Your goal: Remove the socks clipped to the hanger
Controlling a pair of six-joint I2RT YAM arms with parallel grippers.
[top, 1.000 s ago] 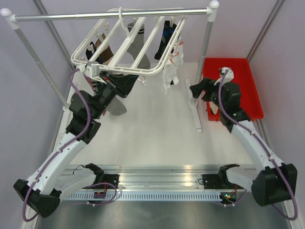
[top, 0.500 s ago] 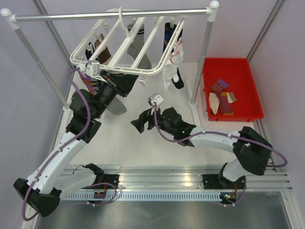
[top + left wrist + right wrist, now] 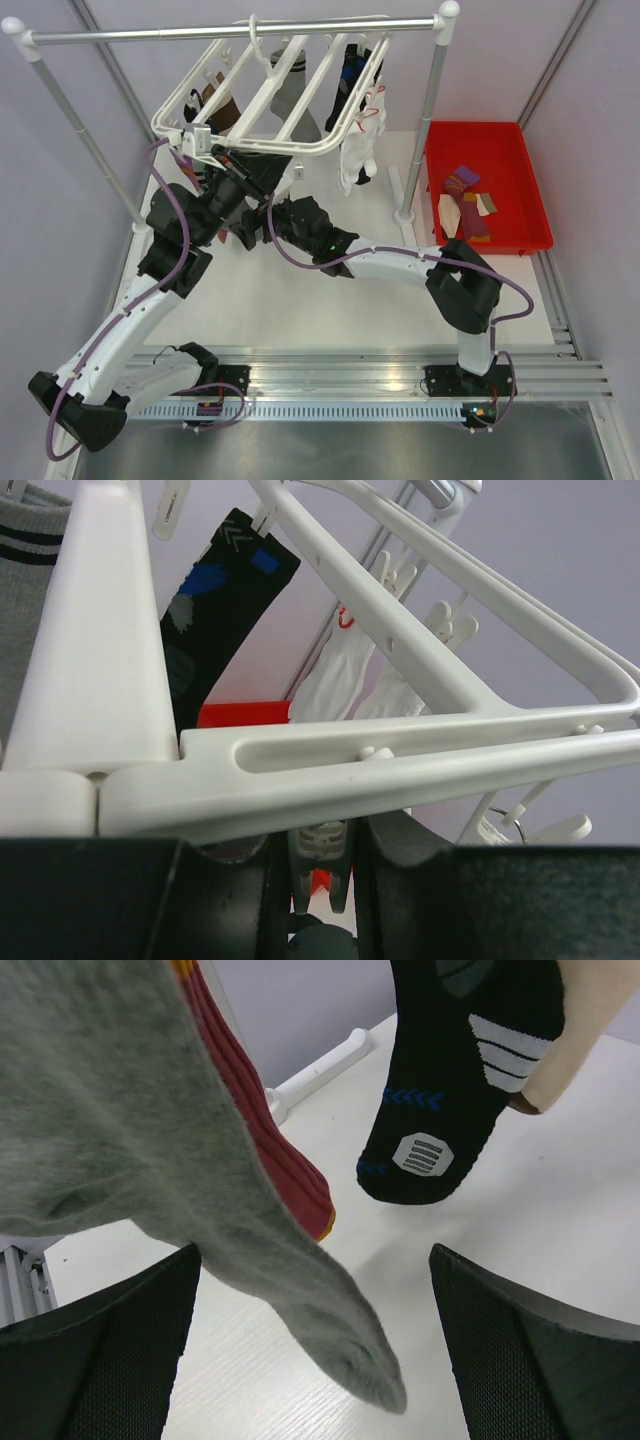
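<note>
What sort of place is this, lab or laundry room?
Probably a lab test cell: plain partition walls, an aluminium mounting rail, and a hanger staged on a metal rack beside a red bin.

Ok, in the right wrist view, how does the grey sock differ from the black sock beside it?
The grey sock is plain and fills the near view; the black sock carries white stripes and blue chevrons and hangs farther back. The grey sock's toe dangles between the open fingers of the right end effector; the black sock is clear of them. Both hang toe down over the white table.
</note>
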